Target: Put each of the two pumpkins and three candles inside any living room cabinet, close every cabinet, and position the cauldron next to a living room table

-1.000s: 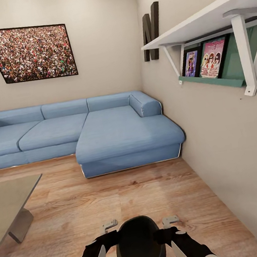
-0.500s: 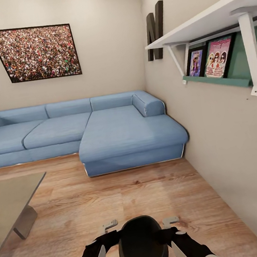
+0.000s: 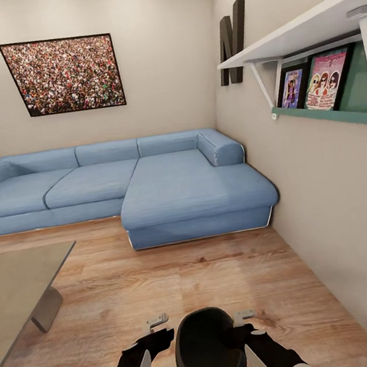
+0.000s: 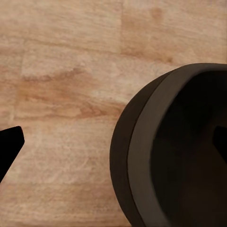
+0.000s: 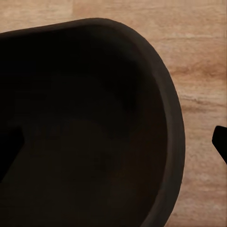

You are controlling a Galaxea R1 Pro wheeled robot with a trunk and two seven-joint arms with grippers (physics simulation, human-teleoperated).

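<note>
The black cauldron (image 3: 206, 348) stands on the wood floor in front of my trunk, between both arms but not held. My left gripper (image 3: 158, 327) is open around its left rim, and in the left wrist view one dark finger (image 4: 10, 147) is outside the cauldron (image 4: 156, 156) wall and the other inside. My right gripper (image 3: 241, 319) is open around the right rim the same way; in the right wrist view the cauldron (image 5: 85, 118) wall passes between its fingers. The grey glossy table (image 3: 17, 281) stands at the left, about a metre from the cauldron. Pumpkins, candles and cabinet are out of view.
A blue L-shaped sofa (image 3: 148, 182) runs along the far wall, its chaise reaching toward me. The right wall (image 3: 336, 198) is close and carries a white shelf (image 3: 302, 26) with framed pictures. Bare plank floor (image 3: 178, 277) lies between table, sofa and wall.
The whole picture has shifted right, so the camera has turned left. More of the table shows. The cauldron has shifted right between my grippers.
</note>
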